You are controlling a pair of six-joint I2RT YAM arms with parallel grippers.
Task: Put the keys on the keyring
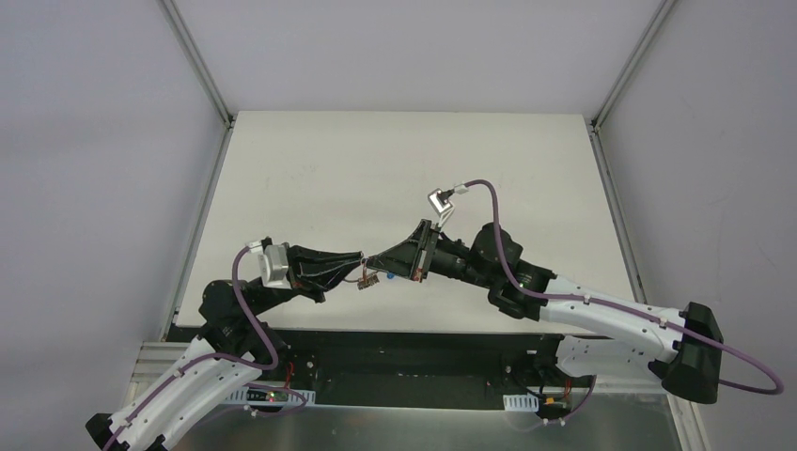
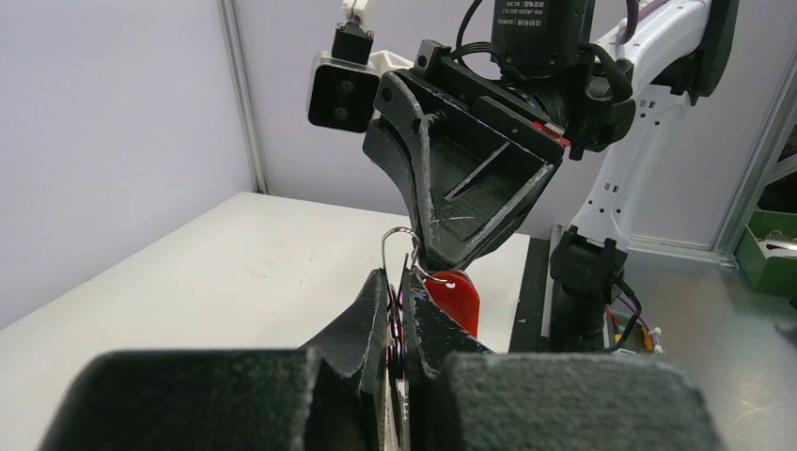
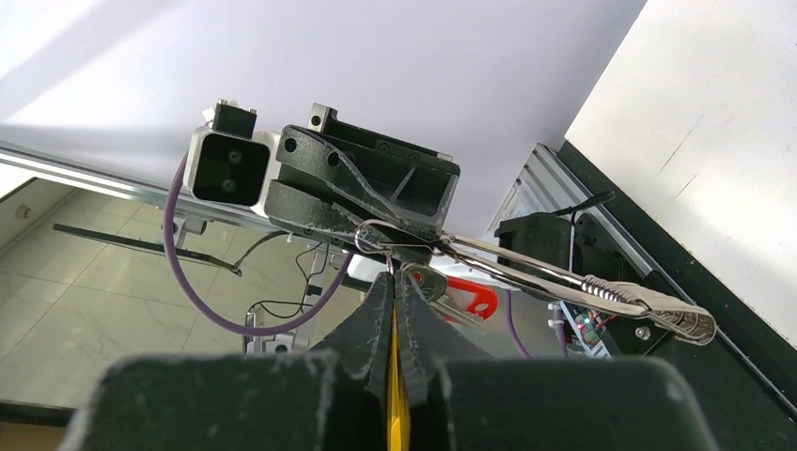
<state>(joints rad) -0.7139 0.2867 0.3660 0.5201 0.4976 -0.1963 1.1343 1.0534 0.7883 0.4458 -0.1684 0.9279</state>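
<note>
Both grippers meet above the near middle of the table. My left gripper (image 1: 365, 268) is shut on the thin silver keyring (image 2: 398, 237), whose wire loop sticks up out of its fingertips (image 2: 402, 289). My right gripper (image 1: 393, 264) comes from the other side, shut, with its tip (image 3: 392, 280) pinching the yellow-headed key. The red-headed key (image 2: 456, 297) hangs just behind the left fingers; it also shows in the right wrist view (image 3: 473, 297), beside a silver key (image 3: 428, 282). Small keys dangle under the grippers (image 1: 368, 280). I can just make out the blue-headed key.
The white table (image 1: 376, 169) has grey walls on three sides and a black strip (image 1: 414, 352) along its near edge, by the arm bases. A long shiny silver piece (image 3: 583, 280) runs from the ring to the right in the right wrist view.
</note>
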